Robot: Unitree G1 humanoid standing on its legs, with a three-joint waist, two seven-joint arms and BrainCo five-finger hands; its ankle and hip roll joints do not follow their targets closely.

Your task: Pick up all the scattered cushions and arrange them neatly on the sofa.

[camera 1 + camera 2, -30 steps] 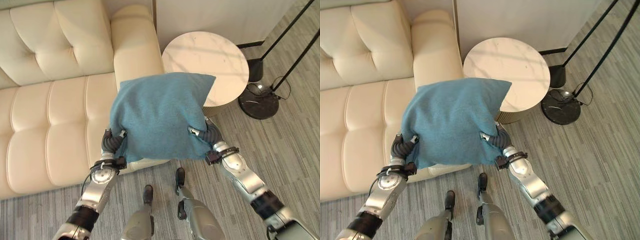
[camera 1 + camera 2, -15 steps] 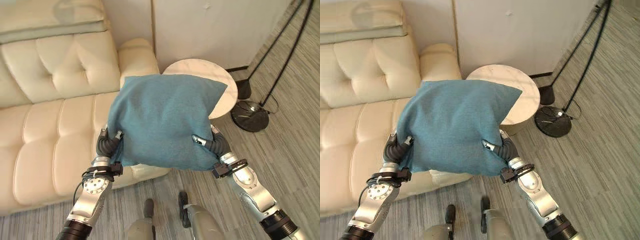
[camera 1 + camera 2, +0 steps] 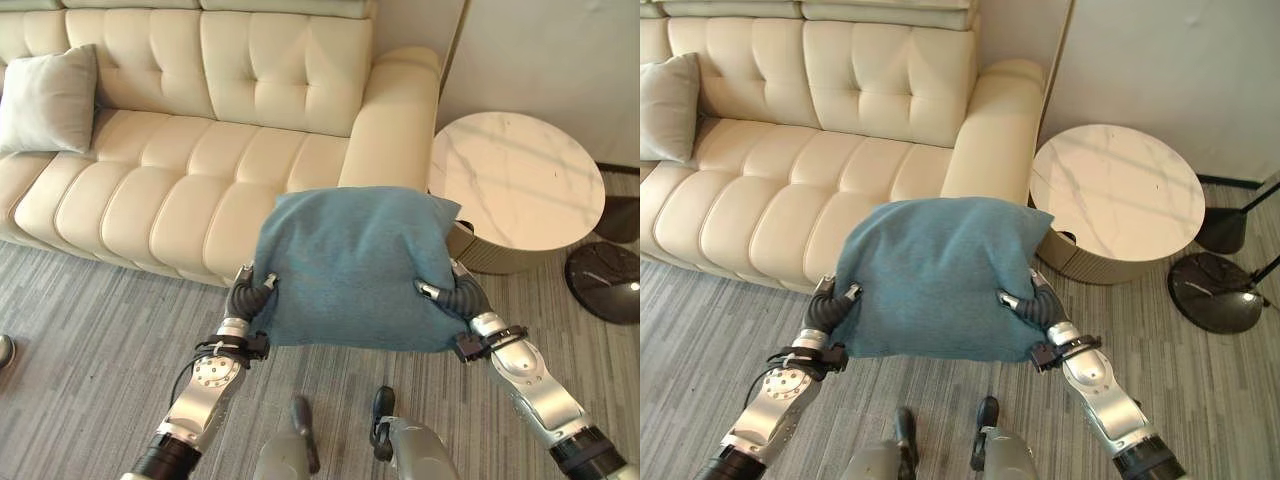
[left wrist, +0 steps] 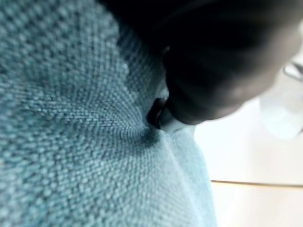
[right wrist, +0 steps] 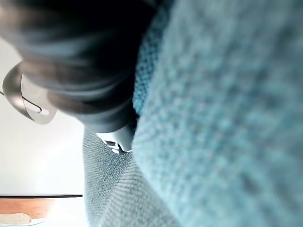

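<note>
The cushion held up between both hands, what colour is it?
Teal blue woven cushion, plain with no pattern; clearest in the left eye view.

Teal woven cushion point(image 3: 352, 265): square, plump, held off the floor, face up toward the head camera, clamped between the left hand point(image 3: 250, 292) and the right hand point(image 3: 450, 295), one thumb lying over each side edge. Grey cushion point(image 3: 48, 98): upright against the cream sofa point(image 3: 230, 130) backrest, well apart from both hands.
</note>
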